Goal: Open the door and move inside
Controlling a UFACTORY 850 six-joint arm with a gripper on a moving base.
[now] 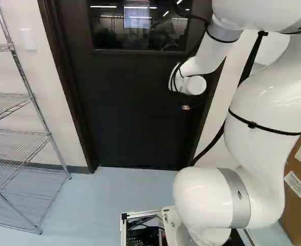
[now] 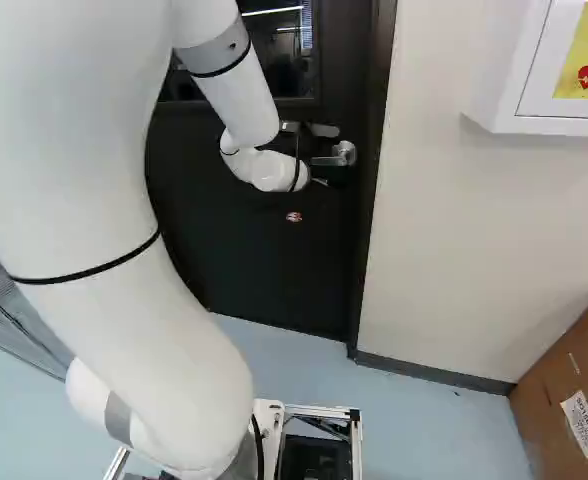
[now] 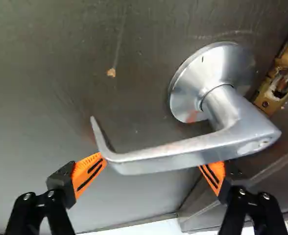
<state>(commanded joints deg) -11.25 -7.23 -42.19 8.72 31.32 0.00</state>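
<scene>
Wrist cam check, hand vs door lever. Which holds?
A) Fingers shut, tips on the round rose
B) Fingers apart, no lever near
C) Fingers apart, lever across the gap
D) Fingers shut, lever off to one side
C: the hand has its fingers wide apart, and the lever spans the gap.

A metal wire rack point(image 1: 18, 134) stands on the pale blue floor point(image 1: 97, 200) at the left of the left base view, its open shelves one above another, one foot near the floor's wall edge. A light switch plate point(image 1: 28, 39) sits on the wall point(image 2: 444, 230) just beside its post. In the right base view, a white cabinet point(image 2: 509, 80) with a yellow, heart-marked panel hangs high on the wall; a dark baseboard point(image 2: 434, 375) runs below, towards a brown cardboard box point(image 2: 549, 410) bearing white labels at the floor's right edge.
</scene>
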